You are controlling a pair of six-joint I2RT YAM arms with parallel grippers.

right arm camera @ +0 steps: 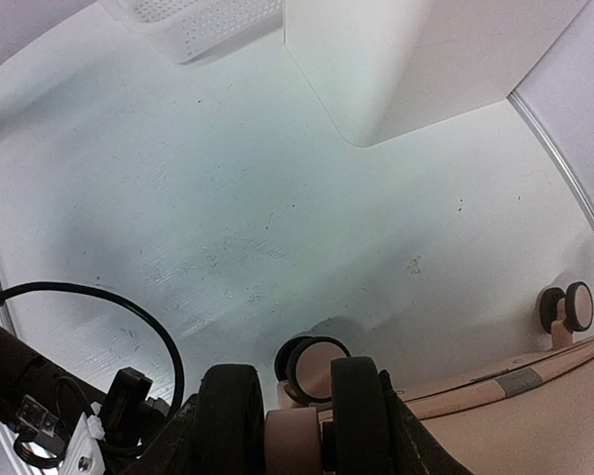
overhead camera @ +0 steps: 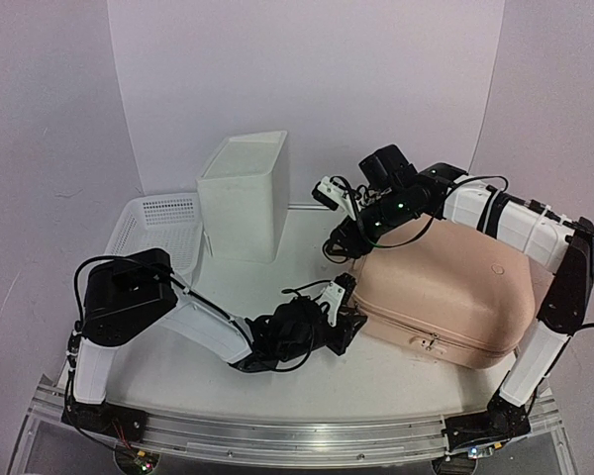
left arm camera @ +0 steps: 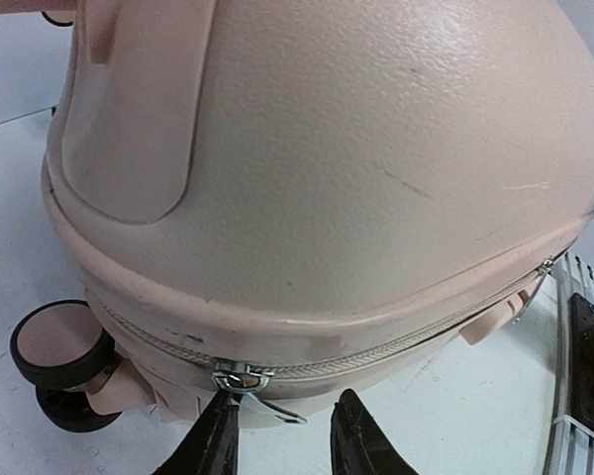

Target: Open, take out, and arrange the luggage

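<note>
White table (overhead camera: 376,381): peach-pink luggage (overhead camera: 455,292) flat at right; white box (overhead camera: 246,198) upright at back; mesh basket (overhead camera: 163,223) back-left.

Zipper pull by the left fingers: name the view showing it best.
Left wrist view: the zipper pull lies close up on the seam, at the left fingers. The top view hides it behind that arm; the right wrist view misses it.

No word, brand, number or sign can be read in any of the 3 views. The luggage (overhead camera: 455,287) carries 1 small round mark (overhead camera: 497,267) pressed into its top shell, too small to tell whether it holds letters or a logo.
</note>
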